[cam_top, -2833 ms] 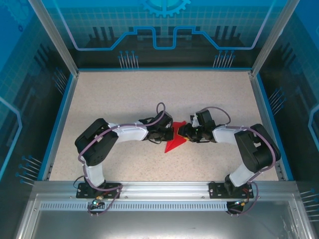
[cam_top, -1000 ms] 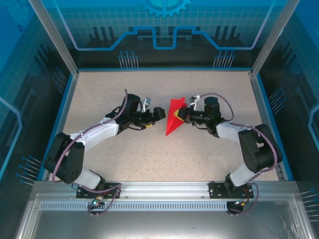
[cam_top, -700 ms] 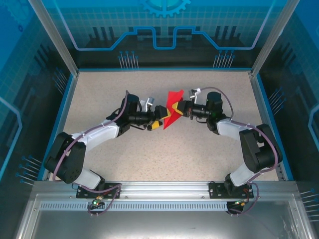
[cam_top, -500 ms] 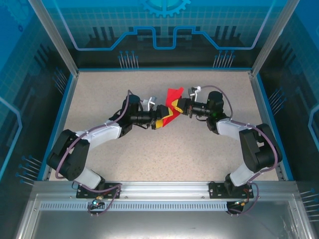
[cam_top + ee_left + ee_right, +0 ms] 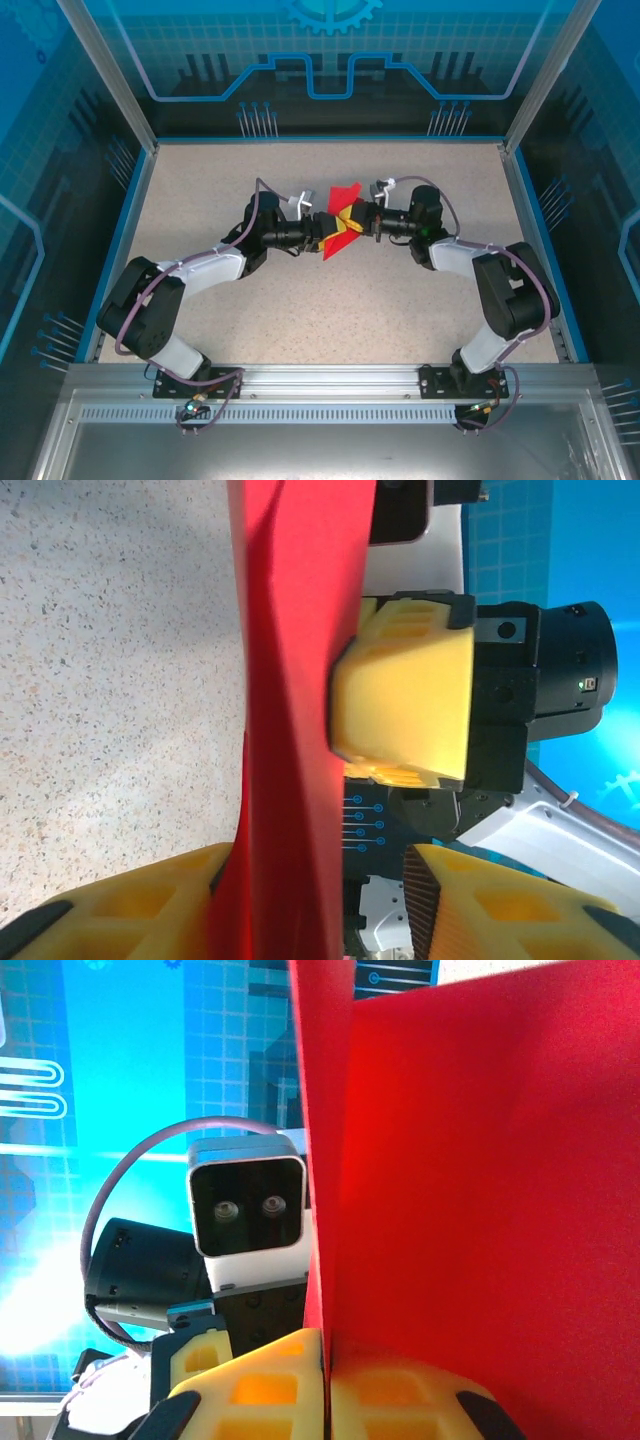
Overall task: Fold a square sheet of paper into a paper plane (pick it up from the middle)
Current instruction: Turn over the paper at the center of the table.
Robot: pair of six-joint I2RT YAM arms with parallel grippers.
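The red square sheet of paper is folded into a pointed paper plane (image 5: 340, 222) and hangs above the middle of the table between both grippers. My right gripper (image 5: 359, 222) is shut on it from the right; in the right wrist view the fingertips (image 5: 290, 1365) of that gripper (image 5: 325, 1345) pinch the plane's (image 5: 480, 1180) folded edge. From the left, my left gripper (image 5: 326, 233) straddles the plane. In the left wrist view the plane (image 5: 300, 680) rests against one finger of my left gripper (image 5: 315, 865), with a gap to the other finger (image 5: 500, 905).
The speckled table (image 5: 200, 190) is ringed by a blue rim and glass walls. The right gripper's yellow fingers (image 5: 405, 700) sit close in front of my left gripper. The left wrist camera (image 5: 245, 1205) faces the right one closely.
My left gripper has moved right up to the plane with its jaws now open around it. The right gripper has shut on the plane and turned it slightly.
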